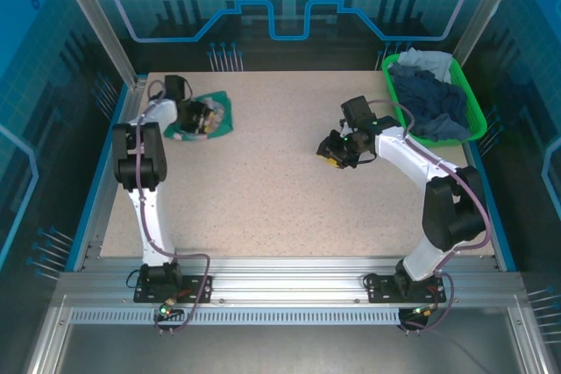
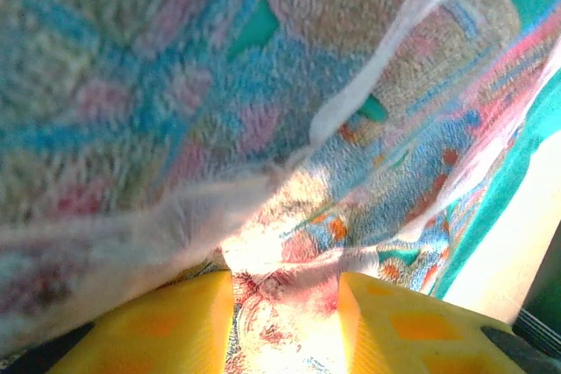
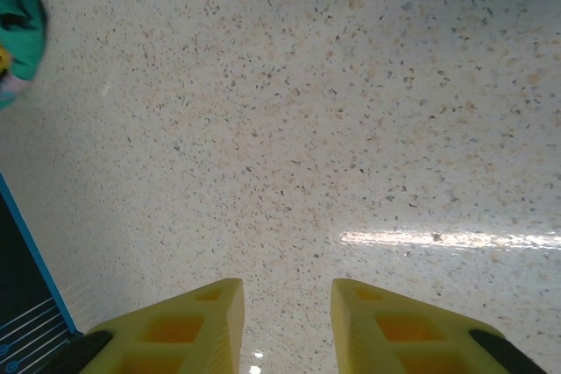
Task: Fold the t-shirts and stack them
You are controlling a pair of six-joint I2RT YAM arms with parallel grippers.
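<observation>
— Yellow fingers (image 2: 158, 330) of the left claw (image 2: 285, 279) are sitting right under the lens, part open, with printed cloth bulging into the gap. Whether they are actually pinching it, I cannot tell.
— Which cloth?
— That is the teal shirt (image 1: 221, 109), lying crumpled at the far left of the table (image 1: 263, 199), right beneath that claw. It is bunched up, so it is showing no clear long axis.
— And the right claw (image 3: 287, 291)?
— It is hovering over bare tabletop, jaws apart, holding nothing. The teal shirt is lying well off to its left.
— So the left arm is nearer?
— Much nearer, I am judging. The navy shirts (image 1: 429, 98) and a pale one (image 1: 425, 60) are waiting in the green basket (image 1: 478, 124), beside the right arm.
</observation>
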